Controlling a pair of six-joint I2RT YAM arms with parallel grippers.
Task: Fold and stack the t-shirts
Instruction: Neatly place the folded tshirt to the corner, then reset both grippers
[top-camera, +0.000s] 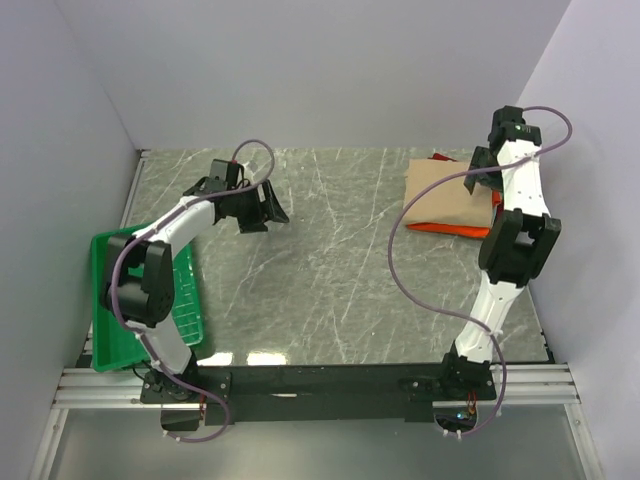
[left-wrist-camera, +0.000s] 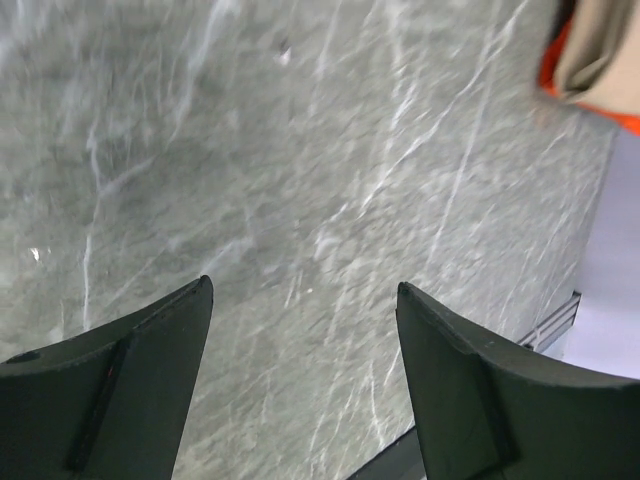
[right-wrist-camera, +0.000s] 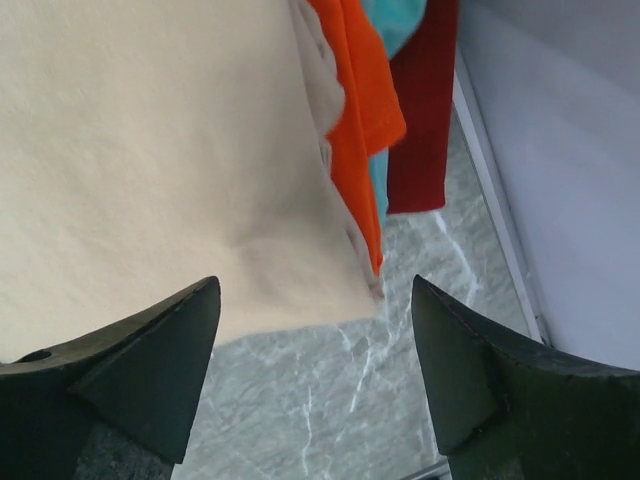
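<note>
Top external view puts the folded tan t-shirt (top-camera: 445, 190) at the far right of the table (top-camera: 320, 270), lying on top of an orange t-shirt (top-camera: 452, 229) whose edge shows along its near side. The right gripper (top-camera: 480, 165) hangs over this pile, and the right wrist view shows its jaws spread wide with no cloth pinched between them, just above the tan shirt's edge and corner. In that view a teal t-shirt (right-wrist-camera: 395, 20) and a dark red t-shirt (right-wrist-camera: 425, 110) stick out from under the orange one on the side toward the wall, so the stack is not squared. The left gripper (top-camera: 265, 207) is well apart from the pile, over bare table beside the green tray (top-camera: 110, 300), its jaws also spread and holding nothing. The step in hand looks like setting the tan shirt onto the stack and letting go. To finish it well, the right arm would best rise straight up, keeping both fingertips clear of the cloth, since a sideways pull could drag the top layer or open its fold. If tidying is wanted, a gentle nudge of the dark red and orange edges toward the pile, made low and slowly, should square them without disturbing the tan shirt. No unfolded shirt shows on the table, so the task seems close to done.
</note>
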